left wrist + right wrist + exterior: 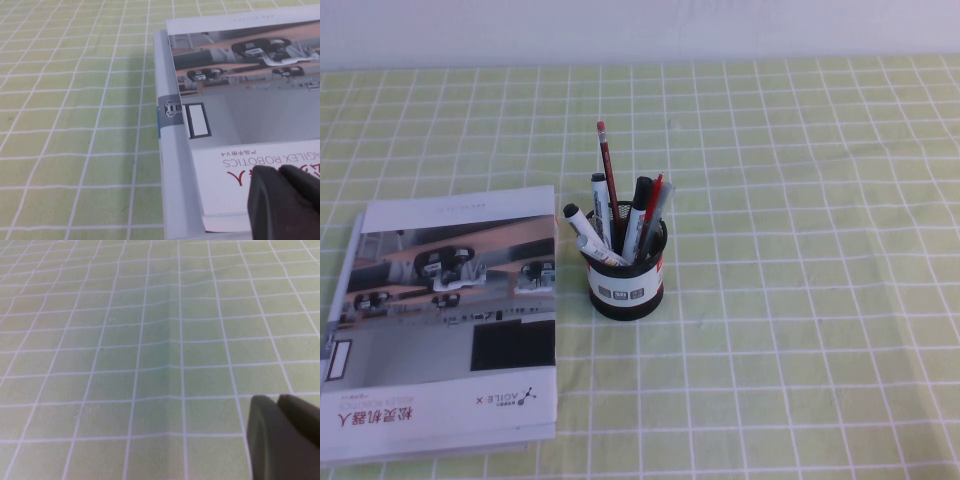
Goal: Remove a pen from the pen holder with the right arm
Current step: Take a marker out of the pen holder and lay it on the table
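High view: pens (638, 212) away from right gripper (277, 400); left gripper (278, 170) above booklet (450, 310).

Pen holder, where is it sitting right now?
In the high view the pen holder stands mid-table, just right of the booklet. The left gripper hovers over the booklet, the right gripper over bare tablecloth.

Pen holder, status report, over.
Left gripper shut, over booklet. Right gripper shut, over bare tablecloth. Pen holder upright, pens inside. Booklet beside it, not blocking.
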